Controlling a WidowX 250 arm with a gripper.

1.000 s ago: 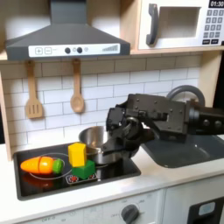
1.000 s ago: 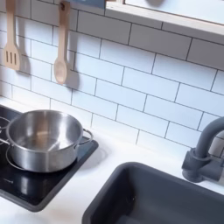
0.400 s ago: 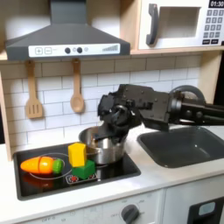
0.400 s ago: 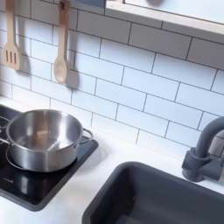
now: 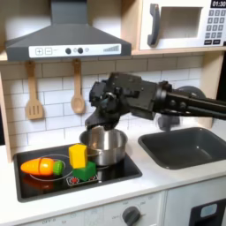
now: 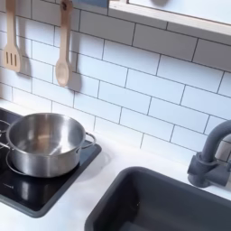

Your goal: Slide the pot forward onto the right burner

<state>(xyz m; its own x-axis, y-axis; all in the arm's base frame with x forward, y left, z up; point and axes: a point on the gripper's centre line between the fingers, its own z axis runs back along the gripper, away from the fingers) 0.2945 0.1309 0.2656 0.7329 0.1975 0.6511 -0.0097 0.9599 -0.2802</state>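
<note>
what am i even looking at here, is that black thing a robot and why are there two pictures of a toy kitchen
Yes, the black thing is a robot arm reaching in from the first exterior view's right. Its gripper hangs just above the small silver pot; I cannot tell whether the gripper is open or shut. Both pictures show the same moment from two cameras standing off the arm. The first exterior view takes in the whole play kitchen: hood, microwave, wooden utensils on the tiled wall, the black cooktop and the grey sink. The second exterior view looks from closer and higher at the pot, which sits on the cooktop's corner, with the sink and tap beside it. Toy vegetables lie on the cooktop next to the pot.
</note>
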